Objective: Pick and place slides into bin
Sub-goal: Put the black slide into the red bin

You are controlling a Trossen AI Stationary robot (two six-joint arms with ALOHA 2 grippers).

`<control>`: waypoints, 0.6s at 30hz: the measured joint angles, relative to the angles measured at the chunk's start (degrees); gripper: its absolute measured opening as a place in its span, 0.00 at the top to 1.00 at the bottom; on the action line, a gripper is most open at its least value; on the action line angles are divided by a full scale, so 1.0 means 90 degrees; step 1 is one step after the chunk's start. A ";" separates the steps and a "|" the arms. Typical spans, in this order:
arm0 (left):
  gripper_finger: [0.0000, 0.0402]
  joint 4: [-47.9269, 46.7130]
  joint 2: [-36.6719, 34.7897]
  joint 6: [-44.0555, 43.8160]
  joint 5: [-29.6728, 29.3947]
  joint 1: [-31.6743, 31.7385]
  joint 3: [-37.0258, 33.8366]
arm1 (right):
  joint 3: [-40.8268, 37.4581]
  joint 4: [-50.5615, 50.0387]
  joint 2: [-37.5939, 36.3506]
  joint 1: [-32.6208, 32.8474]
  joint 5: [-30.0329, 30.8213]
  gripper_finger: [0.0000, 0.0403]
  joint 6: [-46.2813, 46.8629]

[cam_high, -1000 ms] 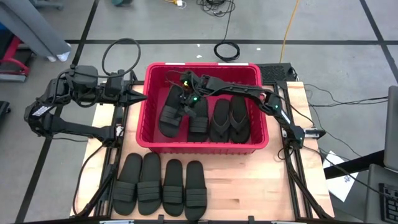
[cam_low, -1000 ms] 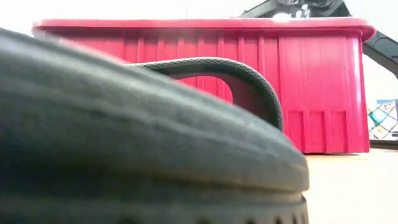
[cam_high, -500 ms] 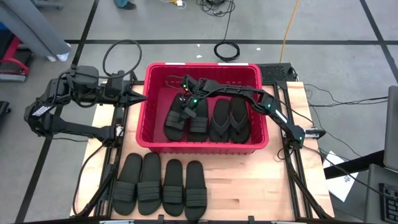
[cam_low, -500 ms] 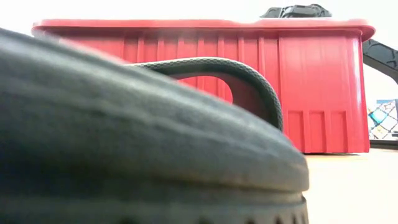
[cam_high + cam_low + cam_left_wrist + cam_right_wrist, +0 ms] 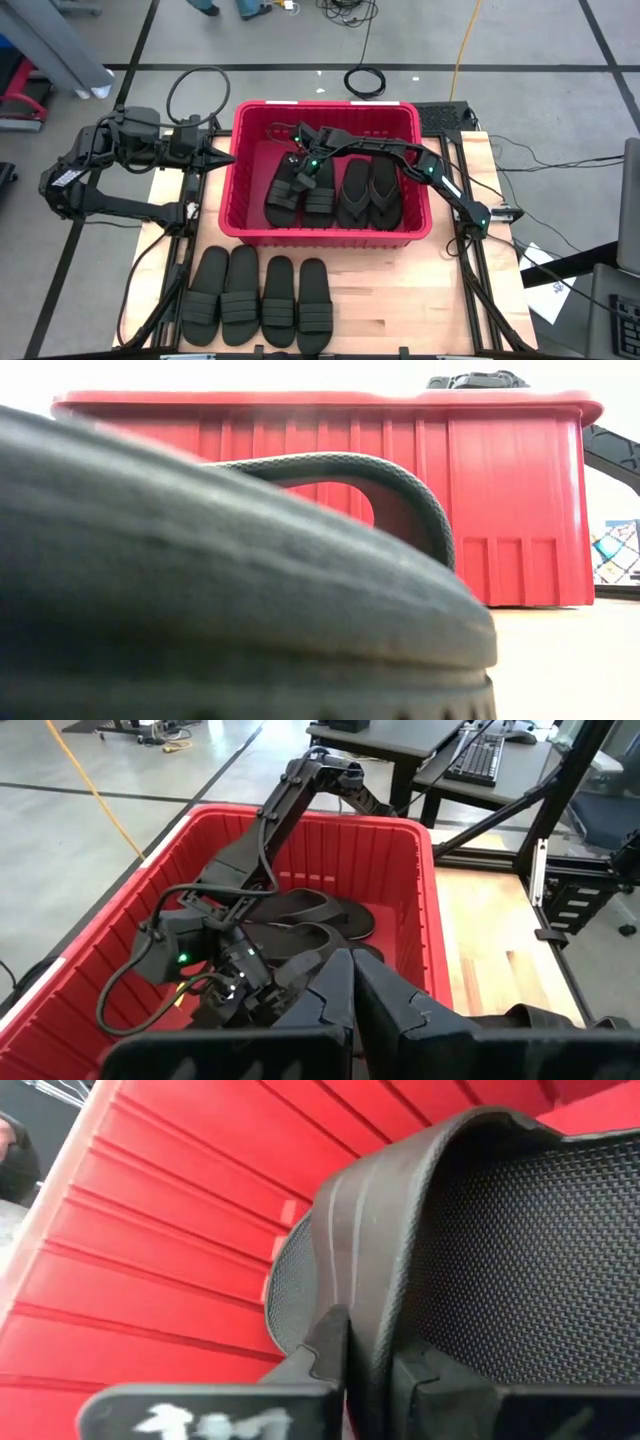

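The red bin (image 5: 243,170) stands at the table's far middle; it also shows in the low view (image 5: 500,500). In it lie two black flip-flops (image 5: 370,192), a ribbed-strap slide (image 5: 320,190), and to its left another slide (image 5: 281,192). My right gripper (image 5: 303,172) reaches into the bin from the right and is shut on that left slide. Several more slides (image 5: 258,298) lie side by side on their soles at the table's near edge. My left gripper (image 5: 222,155) is shut and empty, just outside the bin's left wall. My right gripper pinches the edge of the slide's wide strap (image 5: 372,1315) between its two fingers (image 5: 325,1348). It comes from above, slanting down into the bin. The slide lies low in the bin beside the other slide, slightly askew; whether its sole is on the floor, I cannot tell.
The bin's left part (image 5: 255,150) shows bare red floor. Bare wood (image 5: 400,290) lies to the right of the row of slides. One slide (image 5: 200,590) fills the low view close to the camera. Cables and a coil (image 5: 365,80) lie on the floor beyond the table.
My right gripper has gone down into the bin and a little toward the table's near edge with the slide. The slide has dropped lower and closer to the slide beside it. For the last half second both have kept still.
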 joint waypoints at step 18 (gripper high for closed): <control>0.98 -0.0002 0.0000 -0.0105 0.0104 0.0000 0.0000 | 0.0000 0.0015 0.0000 0.0063 0.0135 0.88 0.0191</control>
